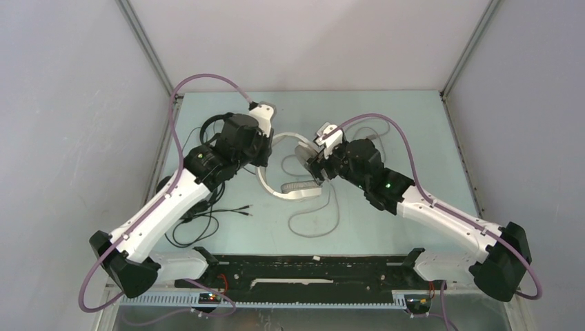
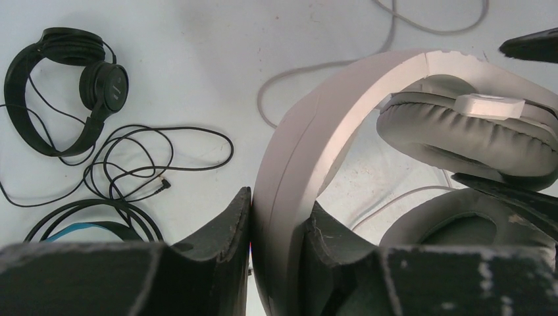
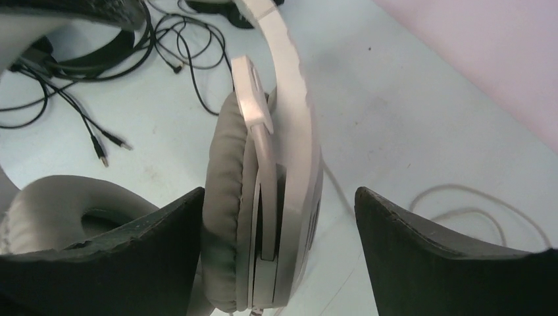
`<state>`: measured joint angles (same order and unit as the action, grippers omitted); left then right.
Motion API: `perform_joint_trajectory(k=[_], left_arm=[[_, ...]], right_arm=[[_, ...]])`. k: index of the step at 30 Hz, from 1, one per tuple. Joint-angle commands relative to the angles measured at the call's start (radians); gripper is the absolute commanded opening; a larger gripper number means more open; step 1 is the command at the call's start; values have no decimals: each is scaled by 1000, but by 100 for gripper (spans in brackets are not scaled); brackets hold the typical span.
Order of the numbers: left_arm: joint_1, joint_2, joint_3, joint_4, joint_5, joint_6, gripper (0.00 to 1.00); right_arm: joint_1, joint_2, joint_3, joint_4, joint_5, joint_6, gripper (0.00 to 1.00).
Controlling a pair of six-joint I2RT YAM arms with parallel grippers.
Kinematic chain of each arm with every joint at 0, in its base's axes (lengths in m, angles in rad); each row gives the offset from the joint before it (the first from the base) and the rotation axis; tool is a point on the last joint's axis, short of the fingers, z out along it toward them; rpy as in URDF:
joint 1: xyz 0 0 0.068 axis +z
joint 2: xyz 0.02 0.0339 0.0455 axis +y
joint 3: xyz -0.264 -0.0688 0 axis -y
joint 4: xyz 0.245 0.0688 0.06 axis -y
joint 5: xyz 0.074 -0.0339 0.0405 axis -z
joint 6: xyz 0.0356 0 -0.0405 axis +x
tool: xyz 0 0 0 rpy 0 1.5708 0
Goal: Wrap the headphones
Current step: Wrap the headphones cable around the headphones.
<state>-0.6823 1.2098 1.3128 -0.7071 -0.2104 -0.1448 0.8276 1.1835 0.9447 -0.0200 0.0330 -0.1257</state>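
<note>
White headset (image 1: 270,185) noted at mid-frame of the top view, held up above the pale table (image 1: 386,124) between the two arms. Headband seen arched, two grey padded ear cushions at its ends. No writing on it can be read.

Left gripper (image 2: 279,210): headband clamped between its black fingers (image 2: 224,227), one pad pressed to each flat side of the band. Jaws narrow, closed on the band.

Right gripper (image 3: 278,194): jaws wide, set astride one ear cup. The near ear cushion (image 3: 224,197) is just met by the left-hand finger in that frame; the other finger stands apart from the cup's outer shell. Nothing is gripped.

Pale cable (image 2: 309,67) trails off the headset in loose loops on the table, toward lower centre of the top view.

Small black headset (image 2: 105,85) recorded at upper left of the left wrist view, lying flat, well apart from the white one. Its thin black cable (image 2: 197,135) is spread in loose coils below it, the plug (image 2: 163,184) lying free.

Bulkier black headset (image 2: 85,227), blue lining visible, is partly seen at the lower left edge of that view, largely hidden behind the gripper body.

In the top view both black headsets are mostly covered by the left arm.
</note>
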Motion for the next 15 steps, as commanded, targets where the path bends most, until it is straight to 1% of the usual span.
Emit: perform_joint_trajectory(k=[1,3,6,8,9,10,12,15], left_arm=[[1,-56,46,70,28,-6,0],[1,-60,37,79,23,-12,0],[1,-65,25,87,22,-26,1],[1,-67,16,86,4,-35,9],[1,-65,11,86,-25,-138,16],[0,-61,7,78,-53,-59,18],[1,-49,1,58,-85,-56,24],[-5,-27,13,11,-114,-60,39]], right_arm=[[8,26,48,-37,16,11,81],[10,33,47,-31,20,19,74],[12,30,48,-13,62,37,52],[16,18,48,23,90,57,37],[16,12,48,27,96,72,34],[15,7,48,36,99,89,32],[18,1,49,50,96,120,31],[23,6,71,27,86,168,29]])
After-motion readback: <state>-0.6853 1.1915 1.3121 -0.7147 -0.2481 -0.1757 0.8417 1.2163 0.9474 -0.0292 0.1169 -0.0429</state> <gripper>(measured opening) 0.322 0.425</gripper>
